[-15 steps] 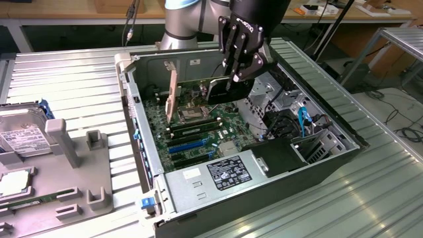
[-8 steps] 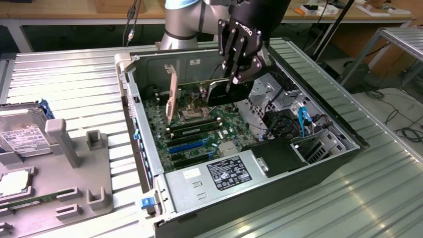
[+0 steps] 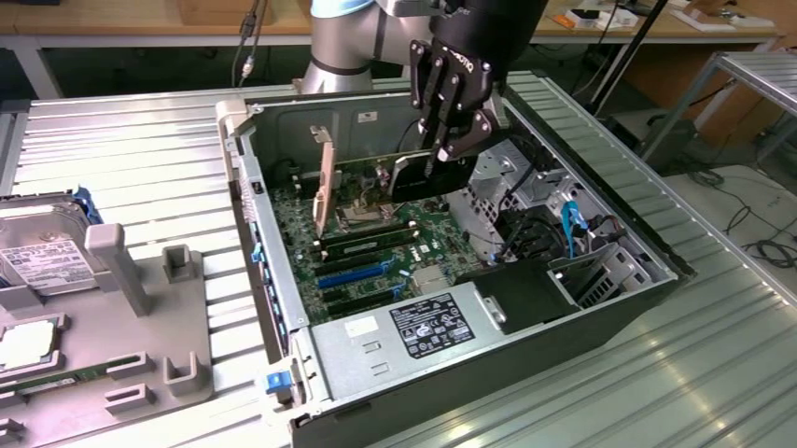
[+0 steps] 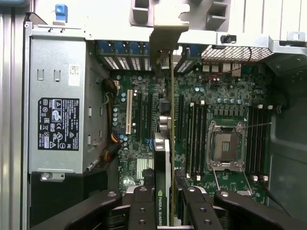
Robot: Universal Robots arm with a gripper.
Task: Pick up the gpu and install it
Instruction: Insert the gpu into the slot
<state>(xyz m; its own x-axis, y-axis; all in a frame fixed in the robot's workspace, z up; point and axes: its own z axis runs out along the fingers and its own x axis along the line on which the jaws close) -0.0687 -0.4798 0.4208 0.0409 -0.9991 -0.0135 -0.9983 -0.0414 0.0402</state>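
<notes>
An open computer case [image 3: 268, 280] lies on its side on the metal table. My gripper [image 3: 446, 154] reaches down into it from above. It is shut on the gpu [image 3: 424, 179], a thin card with a black face. In the wrist view the gpu [image 4: 164, 163] shows edge-on between my two black fingers [image 4: 140, 206], over the motherboard's [image 4: 225, 96] expansion slots. The card's silver bracket [image 4: 165, 28] points at the case's rear wall. Whether the card sits in a slot I cannot tell.
A grey power supply [image 3: 424, 322] with a black label fills the case's near corner. The bare processor socket [image 4: 225, 143] and memory slots lie beside the card. A grey fixture [image 3: 125, 280] and a hard drive [image 3: 37, 252] stand at the exterior view's left.
</notes>
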